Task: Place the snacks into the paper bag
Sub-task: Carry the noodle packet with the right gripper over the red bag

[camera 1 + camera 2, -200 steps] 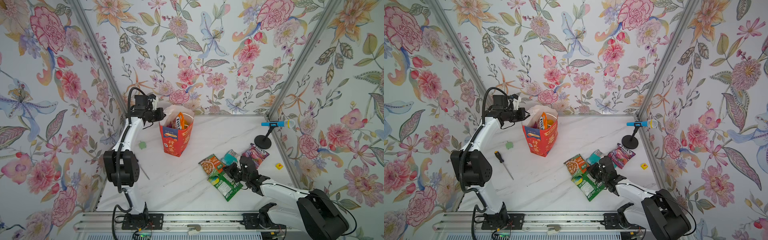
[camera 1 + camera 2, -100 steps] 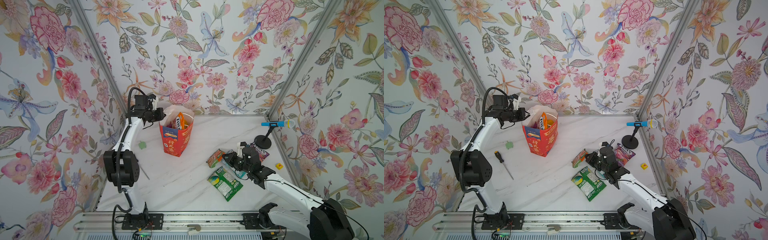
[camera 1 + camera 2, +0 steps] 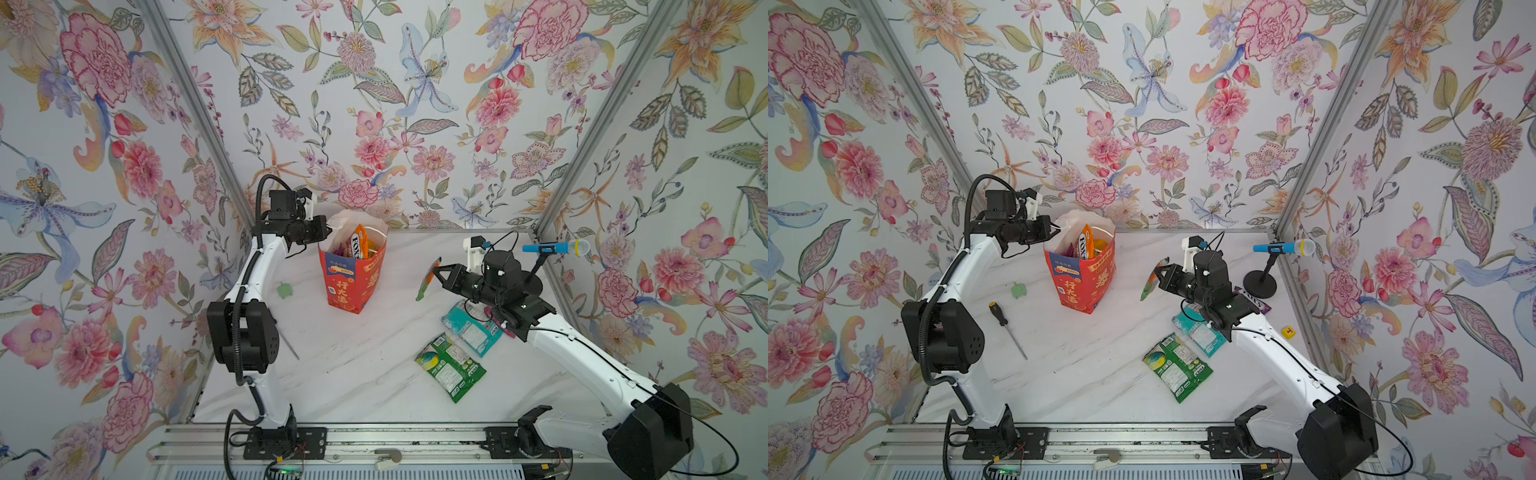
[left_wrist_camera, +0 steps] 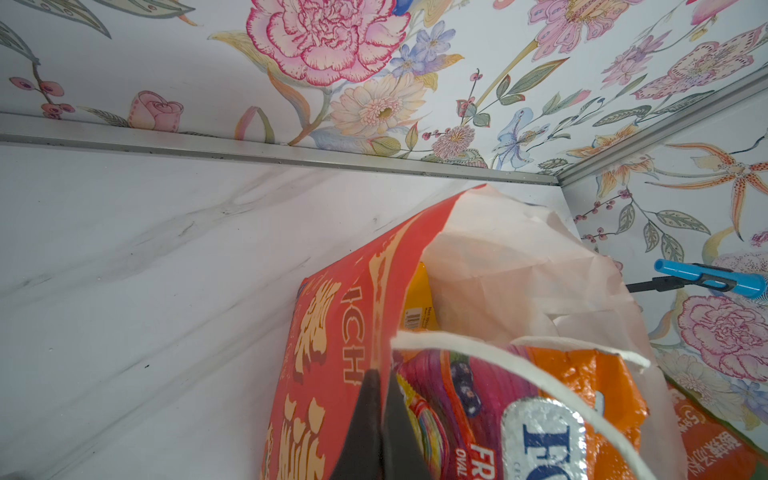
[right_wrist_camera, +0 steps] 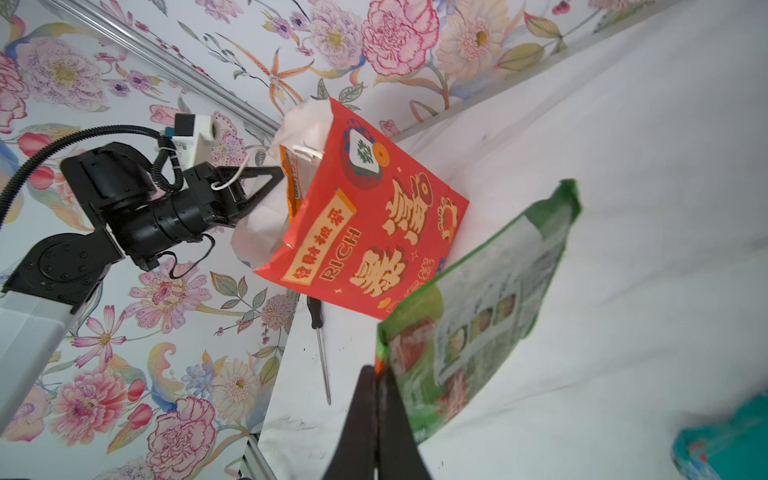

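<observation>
- Top views: right gripper (image 3: 435, 276) clamped on orange-green packet (image 3: 424, 289), held off the table; paper bag (image 3: 353, 286) stands well ahead of its tips. Left gripper (image 3: 329, 227) at the bag's rim. Only a top view shows purple packet (image 3: 1252, 302), behind the right gripper.
- Left wrist: left gripper pinches the bag's red wall; stowed packets (image 4: 540, 415) just beside its tips.
- Right wrist: the packet's printed back is visible between closed jaws.

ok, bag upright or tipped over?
Upright, mouth open. The bag stands on its base, left gripper pinching its rim, packets sticking out the top.
</observation>
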### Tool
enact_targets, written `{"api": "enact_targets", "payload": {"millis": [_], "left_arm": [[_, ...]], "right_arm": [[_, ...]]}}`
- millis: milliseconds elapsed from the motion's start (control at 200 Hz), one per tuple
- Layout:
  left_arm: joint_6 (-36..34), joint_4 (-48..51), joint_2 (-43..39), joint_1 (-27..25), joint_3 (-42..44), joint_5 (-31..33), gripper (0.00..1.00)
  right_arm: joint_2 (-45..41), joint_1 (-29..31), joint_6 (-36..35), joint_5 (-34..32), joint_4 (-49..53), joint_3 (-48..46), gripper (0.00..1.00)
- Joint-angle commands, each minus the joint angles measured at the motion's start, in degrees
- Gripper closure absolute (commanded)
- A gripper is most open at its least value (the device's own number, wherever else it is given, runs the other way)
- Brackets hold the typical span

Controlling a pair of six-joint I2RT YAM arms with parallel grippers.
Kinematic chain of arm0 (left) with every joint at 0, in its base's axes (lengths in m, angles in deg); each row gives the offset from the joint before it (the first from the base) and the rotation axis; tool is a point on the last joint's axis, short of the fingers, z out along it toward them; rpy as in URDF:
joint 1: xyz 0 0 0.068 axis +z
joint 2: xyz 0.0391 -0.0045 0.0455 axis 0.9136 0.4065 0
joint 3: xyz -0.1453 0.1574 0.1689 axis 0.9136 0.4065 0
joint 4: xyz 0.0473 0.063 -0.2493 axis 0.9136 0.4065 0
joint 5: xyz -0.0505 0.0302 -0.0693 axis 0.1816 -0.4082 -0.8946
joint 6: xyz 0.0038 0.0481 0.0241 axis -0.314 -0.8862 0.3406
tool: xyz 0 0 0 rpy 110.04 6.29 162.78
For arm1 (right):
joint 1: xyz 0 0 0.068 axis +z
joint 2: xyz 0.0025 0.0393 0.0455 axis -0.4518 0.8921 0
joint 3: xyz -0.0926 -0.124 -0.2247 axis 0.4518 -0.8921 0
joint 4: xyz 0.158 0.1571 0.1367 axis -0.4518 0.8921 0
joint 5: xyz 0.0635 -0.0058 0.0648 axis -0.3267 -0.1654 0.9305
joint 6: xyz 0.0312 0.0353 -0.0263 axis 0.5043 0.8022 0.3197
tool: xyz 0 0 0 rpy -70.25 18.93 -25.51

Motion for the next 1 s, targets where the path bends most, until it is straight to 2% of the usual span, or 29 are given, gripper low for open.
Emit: {"api": "enact_targets", "payload": {"millis": [0,175,425,711,816,996], "left_arm": [[0.1,-1.4,0.4,-0.2,-1.1,-1.6,1.00],[0.2,-1.5,0.8,-0.2,-1.0,-1.7,1.00],[0.3,-1.4,0.8,-0.2,-1.0,-1.5,1.00],[0.1,-0.9,0.6,-0.3,-1.7,-1.3,1.00],[0.0,-0.7,0.5,-0.3,-1.7,-1.3,1.00],[-0.1,-0.4,0.6,-0.2,-1.8,-1.3,1.00]], "right_arm": [[2.7,0.2,-6.6,3.0,1.6,8.0,1.00],[9.9,0.2,-11.0,8.0,3.3,24.0,1.00],[23.3,1.9,-11.6,16.8,5.7,45.7,1.00],[38.6,5.9,-12.8,24.8,14.3,68.4,1.00],[42.2,6.7,-11.7,26.7,15.6,72.2,1.00],[43.4,6.9,-11.4,27.0,15.4,69.4,1.00]]}}
